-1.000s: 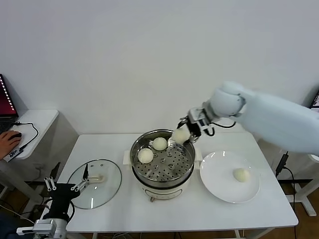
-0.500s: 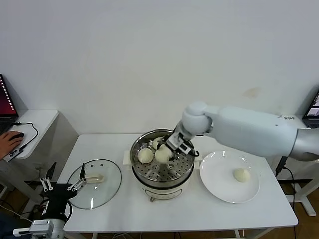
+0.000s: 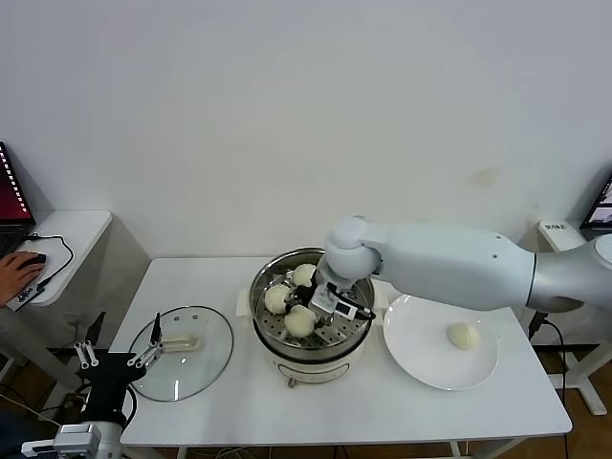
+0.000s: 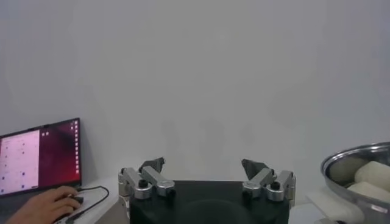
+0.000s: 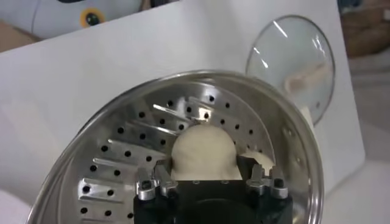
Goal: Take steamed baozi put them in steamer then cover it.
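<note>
Down into the pot goes the third bun (image 3: pixel 299 321), which a second ago was riding above the far rim in the right gripper (image 3: pixel 316 311); now it sits low on the holed tray, in the near middle of the steamer (image 3: pixel 312 335). From the right wrist view the bun (image 5: pixel 202 152) lies between the jaws, which look to be parting around it rather than clamping, though whether they have quite let go cannot be told. Two more buns (image 3: pixel 277 298) rest on the tray toward the back, one at the left and one (image 3: pixel 304 274) at the far rim. So this is the setting-down of bun number three.

One bun (image 3: pixel 464 336) waits on the white plate (image 3: pixel 421 354), to the right of the steamer on the worktop (image 3: pixel 210 277). Next, by the look of it, the right arm must lift straight out without nudging its neighbours, swing to the plate and take that last one.

Over on the left lies the glass lid (image 3: pixel 182 352), flat, handle up. The left gripper (image 3: pixel 117 361) hovers just beside it at the near edge, jaws spread wide and empty, well placed for the covering.
</note>
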`<state>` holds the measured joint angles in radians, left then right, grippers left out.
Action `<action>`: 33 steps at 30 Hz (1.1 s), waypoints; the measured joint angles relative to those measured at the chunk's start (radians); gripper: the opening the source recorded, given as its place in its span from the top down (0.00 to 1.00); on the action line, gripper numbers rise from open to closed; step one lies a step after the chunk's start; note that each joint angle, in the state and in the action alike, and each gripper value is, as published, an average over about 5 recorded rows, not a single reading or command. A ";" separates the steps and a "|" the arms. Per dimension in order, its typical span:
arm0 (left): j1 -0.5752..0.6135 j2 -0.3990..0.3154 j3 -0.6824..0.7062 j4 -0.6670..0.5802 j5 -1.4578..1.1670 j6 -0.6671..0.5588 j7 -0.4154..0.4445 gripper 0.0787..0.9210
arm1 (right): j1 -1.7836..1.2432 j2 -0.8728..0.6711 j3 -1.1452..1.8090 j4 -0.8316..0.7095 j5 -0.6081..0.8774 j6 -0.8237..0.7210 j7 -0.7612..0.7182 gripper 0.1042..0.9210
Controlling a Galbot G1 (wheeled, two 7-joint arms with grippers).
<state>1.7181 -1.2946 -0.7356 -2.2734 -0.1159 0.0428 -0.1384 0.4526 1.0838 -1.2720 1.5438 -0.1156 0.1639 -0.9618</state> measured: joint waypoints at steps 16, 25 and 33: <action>-0.008 0.017 0.003 0.000 -0.001 0.000 0.000 0.12 | 0.036 -0.078 0.051 0.011 -0.008 -0.002 0.003 0.12; -0.013 0.036 0.006 0.000 0.002 0.000 0.001 0.12 | 0.033 -0.241 0.131 0.030 0.100 -0.187 -0.001 0.12; -0.025 0.057 0.023 0.008 0.001 0.003 0.002 0.12 | -0.022 -0.438 0.196 0.049 0.181 -0.370 0.003 0.12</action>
<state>1.6928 -1.2379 -0.7124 -2.2649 -0.1145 0.0458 -0.1365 0.4305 0.6459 -1.0762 1.5932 0.0658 -0.2061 -0.9585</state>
